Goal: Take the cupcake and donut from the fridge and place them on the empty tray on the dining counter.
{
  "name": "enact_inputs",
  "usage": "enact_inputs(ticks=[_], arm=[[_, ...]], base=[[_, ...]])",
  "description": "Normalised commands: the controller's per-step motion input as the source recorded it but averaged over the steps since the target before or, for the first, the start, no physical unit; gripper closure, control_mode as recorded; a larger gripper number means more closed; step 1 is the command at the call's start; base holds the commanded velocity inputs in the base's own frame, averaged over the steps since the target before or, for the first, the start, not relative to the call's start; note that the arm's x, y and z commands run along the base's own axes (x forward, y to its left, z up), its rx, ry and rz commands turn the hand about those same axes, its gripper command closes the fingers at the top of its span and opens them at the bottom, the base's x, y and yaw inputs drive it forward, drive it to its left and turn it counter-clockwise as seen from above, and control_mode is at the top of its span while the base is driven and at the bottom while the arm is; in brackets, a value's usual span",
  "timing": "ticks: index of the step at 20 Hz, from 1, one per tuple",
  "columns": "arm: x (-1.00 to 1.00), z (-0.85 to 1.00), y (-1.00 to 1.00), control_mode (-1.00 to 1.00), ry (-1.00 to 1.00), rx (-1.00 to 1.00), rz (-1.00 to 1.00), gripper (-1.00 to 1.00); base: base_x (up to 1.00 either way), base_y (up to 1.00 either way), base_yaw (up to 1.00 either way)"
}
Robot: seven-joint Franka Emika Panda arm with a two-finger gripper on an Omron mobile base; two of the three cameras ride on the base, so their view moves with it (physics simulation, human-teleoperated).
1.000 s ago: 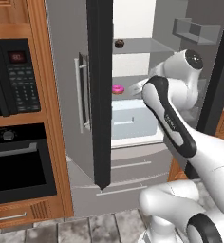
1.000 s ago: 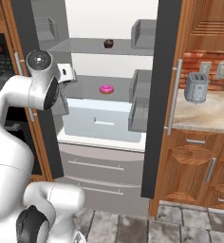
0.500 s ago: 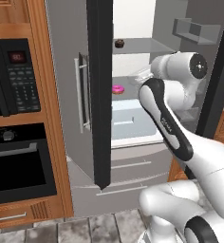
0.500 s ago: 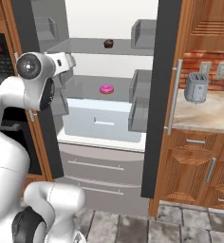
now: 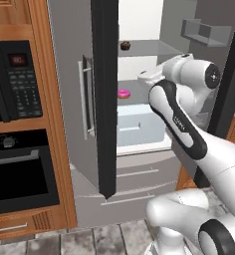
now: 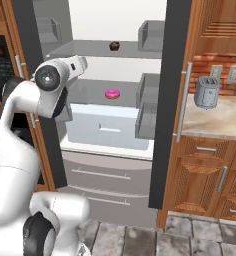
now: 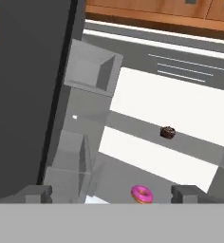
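From the left base view I see the fridge with its doors open, and its white inside is visible between them. The cupcake sits on the upper grey shelf, and the donut lies on the shelf below it, just above a pale drawer. My arm reaches in front of the fridge opening, and its wrist is near the donut shelf, to the right of the donut. To the left of the fridge there is a black microwave and an oven under it in the wooden cabinet.

From the right base view the cupcake is on the top shelf, near the back, and the donut is on the middle shelf, about in its centre. The arm's wrist stands left of the shelves, apart from both items. On the right there is a wall counter with a grey toaster.

In the hand view the gripper has its jaws spread wide with nothing between them. The donut lies low between the two finger tips, farther away on its shelf. The cupcake is above it in this picture, on the other shelf.
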Motion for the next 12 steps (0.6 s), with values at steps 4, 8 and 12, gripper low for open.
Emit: enact_inputs(ticks=[4,8,12], arm=[[0.70,-0.03,0.00,-1.00,0.10,0.00,0.02,-1.00],[0.55,-0.08,0.05,-1.00,0.04,0.00,0.10,-1.00],[0.35,-0.24,0.01,-1.00,-0.03,0.00,0.12,-1.00]], base=[[0.00,0.00,0.00],[0.00,0.00,0.00],[0.00,0.00,0.00]])
